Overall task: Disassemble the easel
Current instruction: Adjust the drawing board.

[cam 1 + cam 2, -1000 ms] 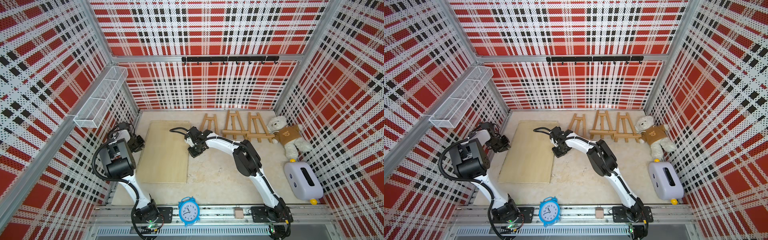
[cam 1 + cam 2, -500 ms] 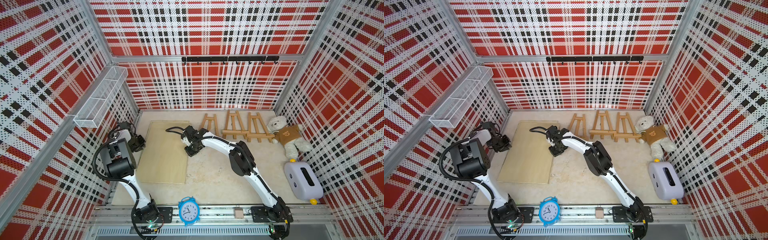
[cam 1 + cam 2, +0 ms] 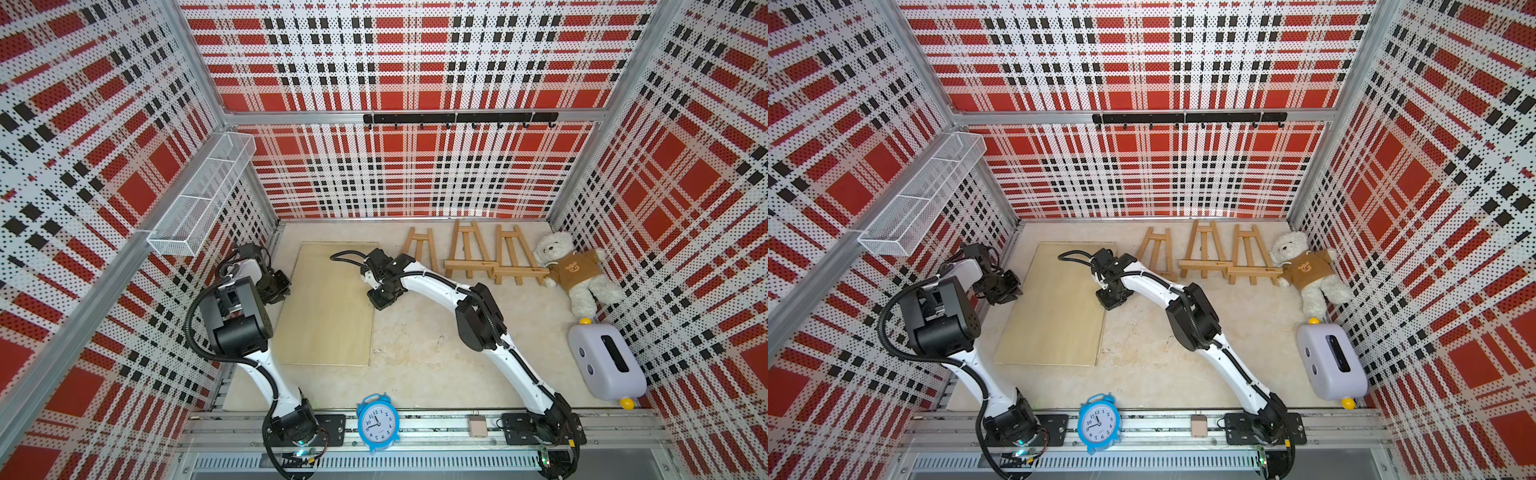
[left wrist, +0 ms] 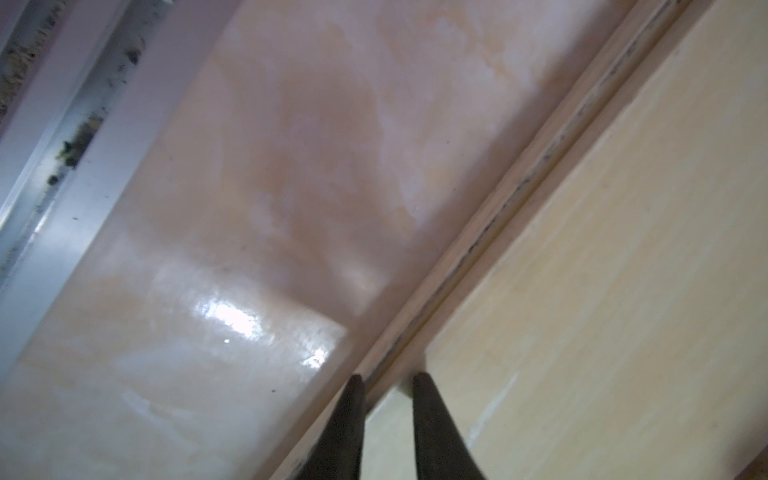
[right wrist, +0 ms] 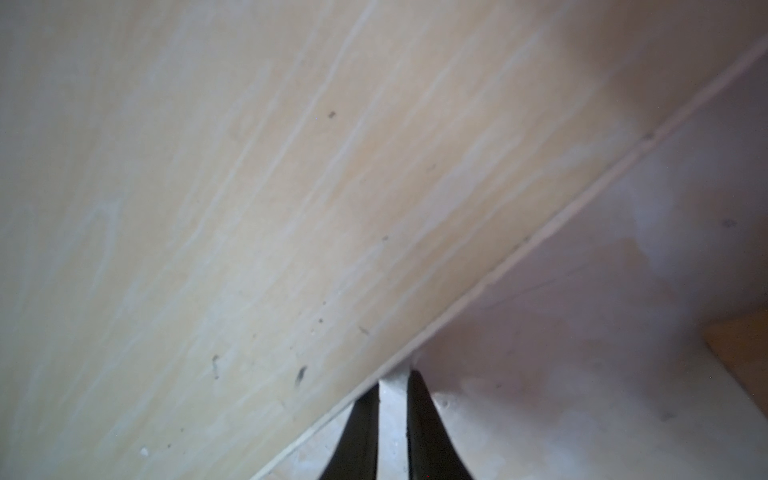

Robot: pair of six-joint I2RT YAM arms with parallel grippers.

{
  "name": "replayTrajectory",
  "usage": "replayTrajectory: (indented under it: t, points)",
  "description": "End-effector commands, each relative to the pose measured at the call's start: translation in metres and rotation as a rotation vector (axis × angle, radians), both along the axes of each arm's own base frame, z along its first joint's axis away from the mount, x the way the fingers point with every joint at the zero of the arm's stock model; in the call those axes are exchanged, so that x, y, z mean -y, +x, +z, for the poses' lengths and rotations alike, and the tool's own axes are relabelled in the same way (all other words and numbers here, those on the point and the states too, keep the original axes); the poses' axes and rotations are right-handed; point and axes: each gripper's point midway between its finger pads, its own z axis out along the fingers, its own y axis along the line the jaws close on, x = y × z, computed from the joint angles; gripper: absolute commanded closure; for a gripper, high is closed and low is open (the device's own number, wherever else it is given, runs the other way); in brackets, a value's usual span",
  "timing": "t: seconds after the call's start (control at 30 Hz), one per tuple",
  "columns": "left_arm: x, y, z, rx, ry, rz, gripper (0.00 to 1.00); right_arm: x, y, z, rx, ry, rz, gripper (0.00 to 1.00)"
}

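A pale wooden board [image 3: 328, 307] [image 3: 1054, 316] lies flat on the table left of centre. My left gripper [image 3: 282, 291] [image 3: 1013, 289] is shut on the board's left edge; in the left wrist view the gripper [image 4: 388, 380] straddles the edge of the board [image 4: 602, 270]. At the board's right edge, my right gripper [image 3: 380, 299] [image 3: 1111, 299] is slightly open; the right wrist view shows table between its fingers, beside the thin rim of the board [image 5: 249, 187]. Three small wooden easels [image 3: 422, 253] [image 3: 467, 253] [image 3: 513, 259] stand at the back, apart from the board.
A teddy bear [image 3: 577, 274] lies at the back right, with a lilac toaster [image 3: 606, 361] nearer along the right wall. A blue alarm clock [image 3: 377, 422] sits on the front rail. A wire basket [image 3: 203, 199] hangs on the left wall, a hook rail [image 3: 457, 118] on the back wall.
The right arm and the board have shifted slightly to the left. The left gripper has stayed at the board's left edge.
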Motion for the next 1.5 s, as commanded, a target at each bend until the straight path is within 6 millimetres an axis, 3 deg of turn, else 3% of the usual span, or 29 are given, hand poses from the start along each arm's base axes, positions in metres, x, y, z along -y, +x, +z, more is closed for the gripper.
replayTrajectory:
  t: [0.0,0.13,0.23,0.4,0.57,0.7,0.83,0.93,1.27,1.47]
  points:
    - [0.013,0.007,0.005,0.013,-0.027,-0.01,0.75,-0.034,0.018,0.017,0.073,0.134,0.012,0.83]
    - [0.012,0.012,0.012,0.037,-0.03,-0.004,0.75,-0.031,0.019,0.019,0.073,0.129,0.01,0.82]
    - [0.011,0.015,0.023,0.064,-0.026,0.001,0.75,-0.022,0.019,0.027,0.087,0.118,0.012,0.75]
    - [0.001,0.017,0.062,0.151,0.018,0.021,0.75,-0.005,0.013,0.066,0.132,0.161,0.05,0.76]
    - [0.0,0.012,0.12,0.271,0.083,0.024,0.75,-0.009,-0.025,0.119,0.116,0.292,0.212,0.83]
    - [0.008,-0.007,0.174,0.4,0.132,0.052,0.74,-0.022,-0.084,0.146,0.029,0.405,0.427,0.84]
    - [0.025,-0.033,0.248,0.615,0.193,0.073,0.73,-0.03,-0.133,0.136,-0.09,0.391,0.553,0.85]
    - [0.042,-0.057,0.29,0.713,0.217,0.068,0.71,-0.038,-0.16,0.12,-0.155,0.346,0.641,0.86]
    - [0.091,-0.116,0.369,0.834,0.231,-0.009,0.7,-0.056,-0.234,0.088,-0.25,0.251,0.733,0.85]
    - [0.103,-0.132,0.412,0.949,0.259,-0.06,0.68,-0.065,-0.247,0.059,-0.237,0.191,0.751,0.85]
